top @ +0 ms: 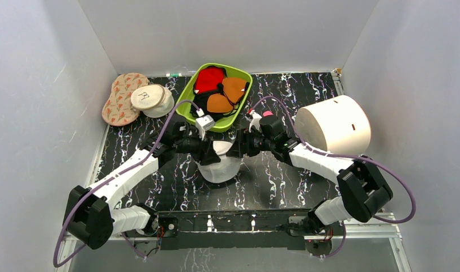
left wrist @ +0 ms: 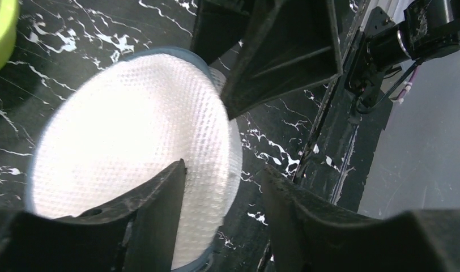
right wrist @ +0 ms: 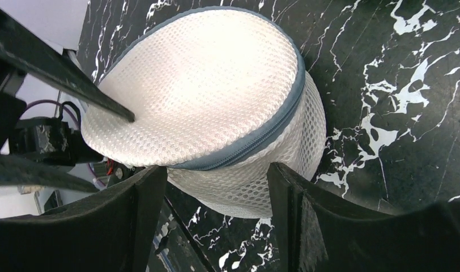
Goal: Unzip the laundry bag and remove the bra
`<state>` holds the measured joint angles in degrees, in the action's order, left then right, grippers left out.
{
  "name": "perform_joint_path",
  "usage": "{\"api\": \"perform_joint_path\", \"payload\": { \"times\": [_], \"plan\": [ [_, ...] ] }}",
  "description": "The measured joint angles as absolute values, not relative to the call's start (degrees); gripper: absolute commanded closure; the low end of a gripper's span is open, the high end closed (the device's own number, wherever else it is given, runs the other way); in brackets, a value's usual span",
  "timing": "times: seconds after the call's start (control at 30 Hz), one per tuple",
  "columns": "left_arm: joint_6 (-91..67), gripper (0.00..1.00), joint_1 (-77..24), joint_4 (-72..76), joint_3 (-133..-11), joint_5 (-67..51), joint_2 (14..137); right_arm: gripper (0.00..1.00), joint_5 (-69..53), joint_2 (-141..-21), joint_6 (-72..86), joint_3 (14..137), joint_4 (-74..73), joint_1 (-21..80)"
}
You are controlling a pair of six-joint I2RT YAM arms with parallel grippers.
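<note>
At the middle of the black marbled table [top: 284, 175], the laundry bag [top: 219, 167] sits between your two grippers, its grey zipper [right wrist: 262, 133] shut around the rim. The right gripper [right wrist: 216, 169] straddles that seam side-on; whether it pinches the mesh cannot be told. The left gripper [left wrist: 225, 168] stands open at the opposite rim. The mesh is soft, honeycombed and domed. The bra is hidden, presumably inside.

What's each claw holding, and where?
Right claw straddles the laundry bag at its zipper seam, grip unconfirmed; left claw is open, holding nothing.
</note>
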<state>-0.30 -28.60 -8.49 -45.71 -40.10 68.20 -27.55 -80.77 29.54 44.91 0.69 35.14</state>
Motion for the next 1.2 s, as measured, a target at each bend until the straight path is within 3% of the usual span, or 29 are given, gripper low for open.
{"api": "perform_joint_path", "payload": {
  "times": [0.17, 0.27, 0.4, 0.53, 0.67, 0.73, 0.77, 0.97, 1.03, 1.13, 1.2],
  "plan": [
    [1.43, 0.23, -31.53, -10.41, -45.69, -36.64, 68.34, 0.35, -25.21, -81.95, 30.57, 44.91, 2.04, 35.16],
    [2.2, 0.22, -32.45, -10.96, -45.69, -34.3, 68.34, 0.34, -23.29, -82.81, 30.22, 45.36, 1.5, 35.11],
    [2.68, 0.3, -32.75, -11.68, -45.69, -31.66, 68.31, 0.34, -20.8, -83.53, 28.75, 46.87, 0.25, 34.74],
    [2.98, 0.55, -32.75, -12.19, -45.71, -29.17, 68.16, 0.31, -19.11, -83.64, 27.24, 47.62, -0.58, 33.58],
    [3.11, 0.73, -32.75, -12.47, -45.71, -27.33, 68.07, 0.19, -19.4, -83.96, 26.55, 48.03, -1.39, 32.82],
    [3.18, 0.79, -32.75, -12.45, -45.71, -26.92, 67.96, 0.05, -19.64, -84.14, 25.96, 48.25, -1.89, 32.84],
    [3.05, 0.83, -32.75, -12.43, -45.71, -26.81, 67.9, 0.02, -19.79, -84.14, 25.5, 48.31, -2.15, 32.84],
    [2.83, 0.87, -32.75, -12.08, -45.76, -26.72, 67.64, 0.02, -19.18, -80.97, 19.64, 48.25, -3.44, 32.84],
    [2.66, 0.87, -32.75, -11.99, -45.76, -26.72, 67.64, 0.13, -19.4, -78.13, 17.56, 47.77, -3.16, 32.84],
    [2.42, 0.88, -32.75, -11.99, -45.78, -26.74, 67.64, 0.43, -22.76, -74.85, 14.72, 47.75, -1.78, 32.82],
    [2.35, 0.88, -32.75, -12.03, -45.93, -26.7, 67.66, 0.54, -26.13, -74.41, 14.24, 47.62, 0.34, 33.1]
  ]
}}
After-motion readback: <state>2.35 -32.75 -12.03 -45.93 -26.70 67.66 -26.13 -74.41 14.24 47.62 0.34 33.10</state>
